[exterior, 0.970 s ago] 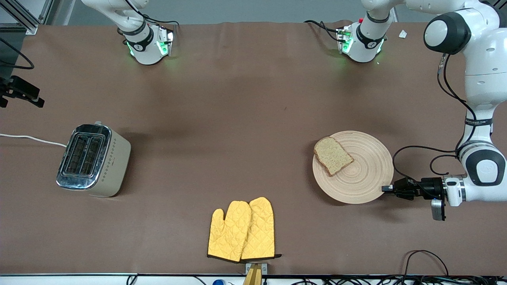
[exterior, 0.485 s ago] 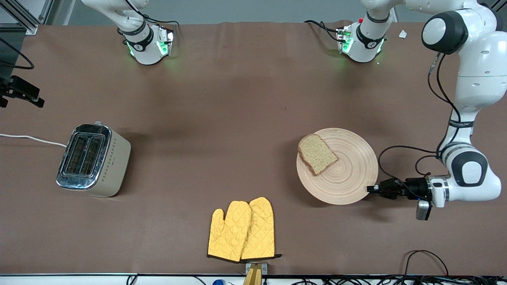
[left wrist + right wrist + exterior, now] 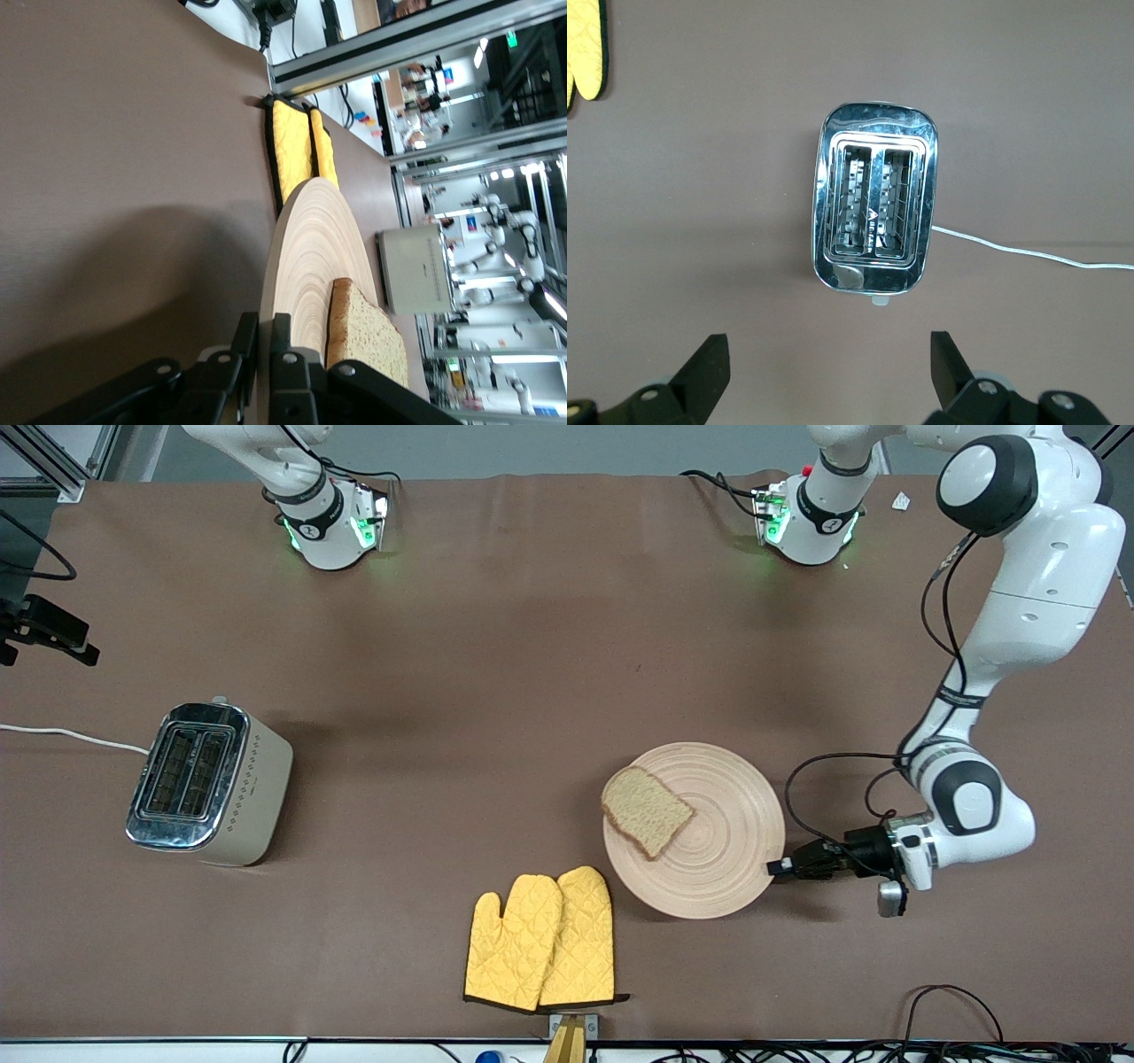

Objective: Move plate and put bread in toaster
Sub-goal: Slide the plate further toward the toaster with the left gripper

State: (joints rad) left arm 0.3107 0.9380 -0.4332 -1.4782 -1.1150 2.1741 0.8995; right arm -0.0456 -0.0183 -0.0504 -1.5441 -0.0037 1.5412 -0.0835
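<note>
Front view: left pincer [image 3: 780,866] was clamped on the plate [image 3: 709,850] rim, low over the counter [image 3: 532,646]. Bread [image 3: 647,811] lay on plate, w/ yellow mitts [image 3: 540,941] just beside and nearer the camera. Toaster [image 3: 208,783] sat well apart, toward right arm's end.

Left wrist view: fingers [image 3: 282,372] pinched plate edge; bread beside them.

Right wrist view: right pincer [image 3: 828,363] hung wide open over toaster, both slots empty.
</note>
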